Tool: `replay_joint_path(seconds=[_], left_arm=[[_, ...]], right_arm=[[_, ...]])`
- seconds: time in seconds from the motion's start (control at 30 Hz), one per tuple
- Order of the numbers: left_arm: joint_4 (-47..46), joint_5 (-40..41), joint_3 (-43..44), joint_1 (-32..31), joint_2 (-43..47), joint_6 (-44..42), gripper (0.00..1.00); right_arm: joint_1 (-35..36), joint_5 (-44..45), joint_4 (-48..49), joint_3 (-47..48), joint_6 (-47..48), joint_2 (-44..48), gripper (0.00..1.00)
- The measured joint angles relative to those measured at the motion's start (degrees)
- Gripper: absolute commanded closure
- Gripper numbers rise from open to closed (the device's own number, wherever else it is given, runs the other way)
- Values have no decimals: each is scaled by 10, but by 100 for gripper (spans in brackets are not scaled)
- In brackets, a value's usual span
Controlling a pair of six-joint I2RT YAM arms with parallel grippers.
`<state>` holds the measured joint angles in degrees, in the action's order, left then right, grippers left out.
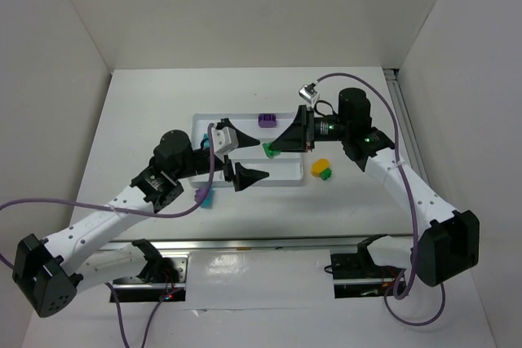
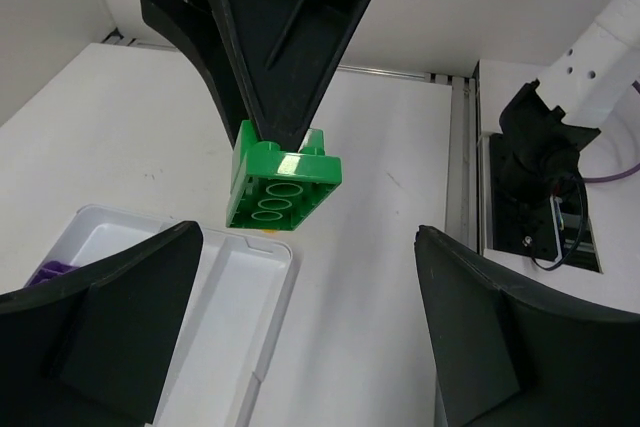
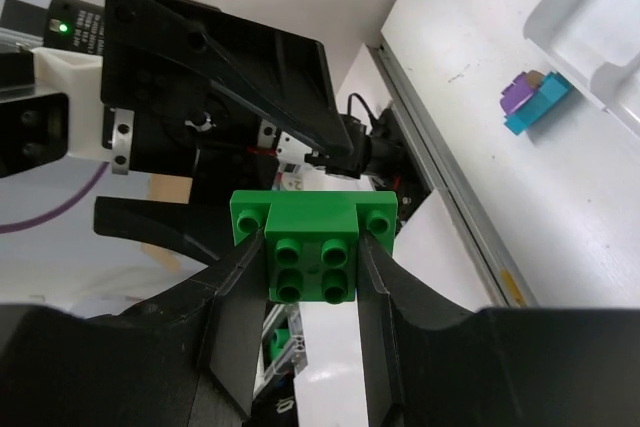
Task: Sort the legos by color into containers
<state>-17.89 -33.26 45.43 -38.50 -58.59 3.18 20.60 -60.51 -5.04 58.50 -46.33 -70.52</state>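
**Green brick pinched by the right gripper, between the left gripper's spread jaws**

Top view: the right gripper (image 1: 271,149) clamps a green brick (image 1: 267,151), and the left gripper (image 1: 263,159) is spread wide around it over the white tray (image 1: 285,177). Left wrist: the brick hangs just ahead, touching neither finger. Right wrist: both fingers squeeze the brick, with a purple-and-teal stack (image 3: 535,102) far ahead on the right.

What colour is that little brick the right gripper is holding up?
Bright green; the brick shows best in the right wrist view.
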Motion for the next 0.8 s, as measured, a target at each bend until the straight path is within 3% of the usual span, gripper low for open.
replay_joint_path(seconds=[0.37,0.6,0.8], left_arm=[[-31,77,9,-23,-19,-32,1],[-60,98,9,-23,-23,-32,16],[-68,83,9,-23,-24,-28,20]], right_arm=[[0,-14,47,0,-40,3,74],[0,-15,55,0,-48,3,74],[0,-15,55,0,-48,3,74]])
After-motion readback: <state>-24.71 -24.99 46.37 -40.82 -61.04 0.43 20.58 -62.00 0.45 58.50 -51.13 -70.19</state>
